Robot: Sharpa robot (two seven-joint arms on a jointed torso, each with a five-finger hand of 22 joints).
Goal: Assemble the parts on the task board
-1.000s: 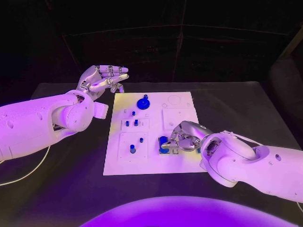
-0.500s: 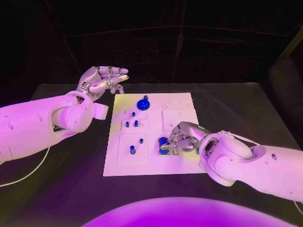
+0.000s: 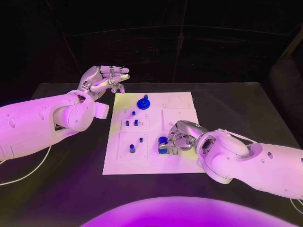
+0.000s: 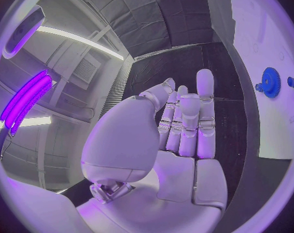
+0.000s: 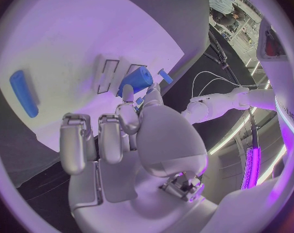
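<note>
R hand on white rectangular task board, gripping blue cylindrical part.
L hand raised off-board above black counter, fingers straight, holding nothing.

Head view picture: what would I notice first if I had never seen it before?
Probably the white rectangular task board in the middle of the black table, dotted with small blue parts, with a round blue gear near its far edge. Next, the silver left hand raised beyond the board's far left corner, holding nothing, and the silver right hand down on the board at a blue cylinder.
</note>
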